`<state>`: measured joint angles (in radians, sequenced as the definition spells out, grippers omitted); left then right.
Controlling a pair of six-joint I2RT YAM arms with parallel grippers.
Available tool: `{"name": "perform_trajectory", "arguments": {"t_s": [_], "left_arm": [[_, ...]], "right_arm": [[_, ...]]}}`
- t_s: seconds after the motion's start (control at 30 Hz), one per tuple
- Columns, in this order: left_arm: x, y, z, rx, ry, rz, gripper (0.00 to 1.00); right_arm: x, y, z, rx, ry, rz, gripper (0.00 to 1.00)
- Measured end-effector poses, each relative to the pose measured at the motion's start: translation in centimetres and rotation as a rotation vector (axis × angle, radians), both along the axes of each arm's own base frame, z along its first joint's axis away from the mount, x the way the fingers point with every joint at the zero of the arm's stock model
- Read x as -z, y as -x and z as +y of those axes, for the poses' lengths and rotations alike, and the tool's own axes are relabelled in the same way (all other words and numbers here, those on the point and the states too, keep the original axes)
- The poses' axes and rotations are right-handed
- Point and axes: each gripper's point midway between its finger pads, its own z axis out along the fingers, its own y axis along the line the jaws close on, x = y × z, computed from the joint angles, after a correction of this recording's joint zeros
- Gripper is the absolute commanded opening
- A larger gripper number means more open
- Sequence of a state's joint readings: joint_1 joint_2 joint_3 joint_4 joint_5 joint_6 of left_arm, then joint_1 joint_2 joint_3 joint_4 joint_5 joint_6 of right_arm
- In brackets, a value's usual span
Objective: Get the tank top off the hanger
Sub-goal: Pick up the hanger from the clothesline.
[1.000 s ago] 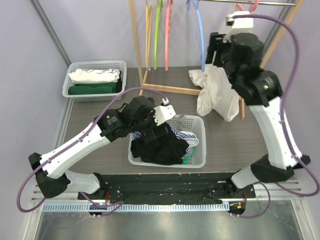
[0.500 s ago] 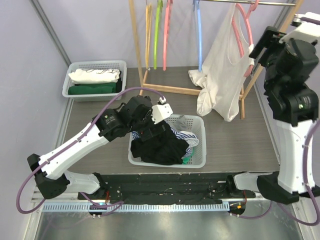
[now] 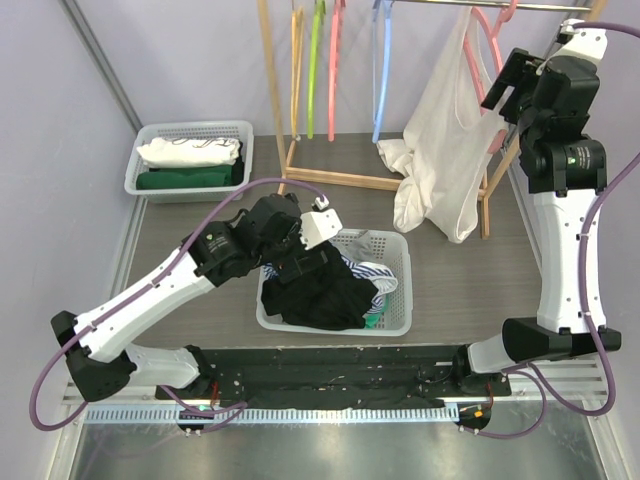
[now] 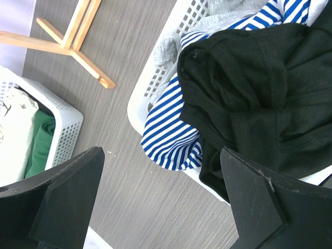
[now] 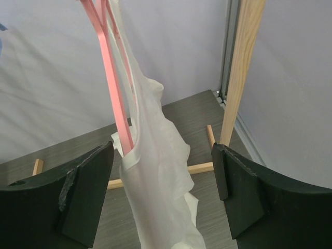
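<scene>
Far left, side basket (image 3: 145, 185) of folded clothes: unchanged. Left gripper (image 4: 161, 171) hasn't shifted in the last second; it hangs over the centre basket (image 3: 400, 290) with jaws spread wide and nothing in them, black garment (image 3: 320, 295) and striped garment (image 4: 166, 140) below. Blue hanger (image 3: 380, 70) has swung slightly left. The big change is on the right. A second ago the right arm was hunched over the tank top (image 3: 440, 150) partly hiding the cloth. Now it has backed up and out to the right, and the top still hangs long from the pink hanger (image 3: 480, 50), hem trailing by the rack's base bar (image 3: 340, 180). Right gripper (image 5: 162, 155) is unclenched, jaws apart, facing strap and hanger without touching either. So no progress: the top is still on the hanger, which is still on the rail (image 3: 480, 5). Looks like a release and reposition, probably lining up a fresh grab at the strap near the hanger arm.
</scene>
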<state>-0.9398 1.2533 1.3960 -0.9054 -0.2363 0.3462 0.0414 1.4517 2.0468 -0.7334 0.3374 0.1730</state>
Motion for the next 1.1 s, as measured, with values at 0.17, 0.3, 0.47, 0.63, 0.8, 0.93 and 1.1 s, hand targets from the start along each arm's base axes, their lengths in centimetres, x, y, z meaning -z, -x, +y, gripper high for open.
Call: {"name": "perform_trajectory", "arguments": {"t_s": [0.17,0.3,0.47,0.63,0.8,0.93,1.1], "left_arm": [[0.4,0.0,0.2,-0.003,-0.008,0.004,0.99],[0.4,-0.1,0.2,-0.006,-0.008,0.004,0.99],[0.3,-0.3,0.2,-0.011,-0.002,-0.001,0.99],[0.5,-0.4,0.3,-0.017,-0.005,-0.004,1.00],[0.4,-0.6,0.4,-0.022,-0.005,-0.005,1.00],[0.5,-0.6,0.5,-0.025,-0.005,-0.006,1.00],[0.5,-0.8,0.5,-0.030,-0.005,-0.008,0.99]], "right_arm": [[1.5,-0.6,0.9,-0.044,-0.024,0.026,0.73],[2.8,-0.9,1.4,-0.070,-0.034,0.059,0.53],[3.4,-1.2,1.8,-0.094,-0.044,0.067,0.01],[3.1,-1.5,2.5,-0.132,-0.044,0.053,0.01],[2.6,-1.7,2.8,-0.151,-0.025,0.028,0.01],[3.0,-1.4,3.1,-0.155,0.027,-0.003,0.01],[3.2,-0.6,3.0,-0.159,0.089,-0.035,0.01]]}}
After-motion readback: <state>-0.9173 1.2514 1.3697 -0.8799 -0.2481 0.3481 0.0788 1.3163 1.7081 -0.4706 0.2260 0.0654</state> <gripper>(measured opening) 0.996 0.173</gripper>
